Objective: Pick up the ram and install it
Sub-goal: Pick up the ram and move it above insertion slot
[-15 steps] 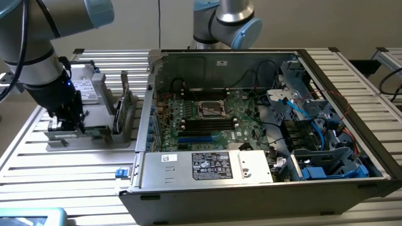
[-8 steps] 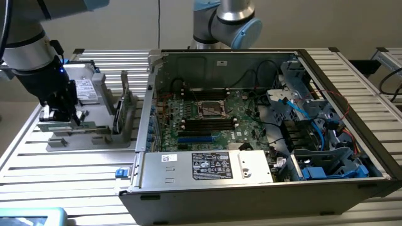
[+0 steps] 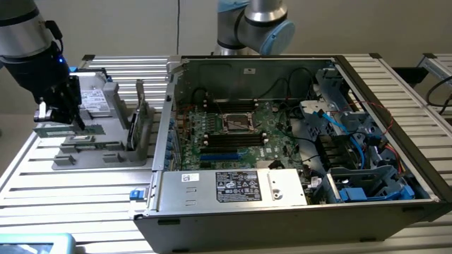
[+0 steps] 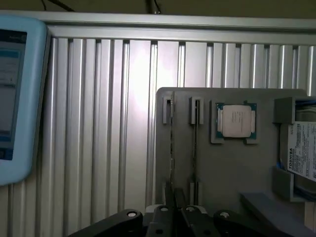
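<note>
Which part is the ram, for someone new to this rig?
Find the open computer case; on the exterior view's left of it lies a grey parts tray. Above that tray the black gripper is shut on the ram: a long, thin green stick held level, unlike the square silver processor lying flat in the tray.

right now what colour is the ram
Green; the ram shows best in the exterior view.

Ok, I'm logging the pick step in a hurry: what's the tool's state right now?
Tool: closed, holding the long thin green ram stick just above the grey parts tray.
</note>
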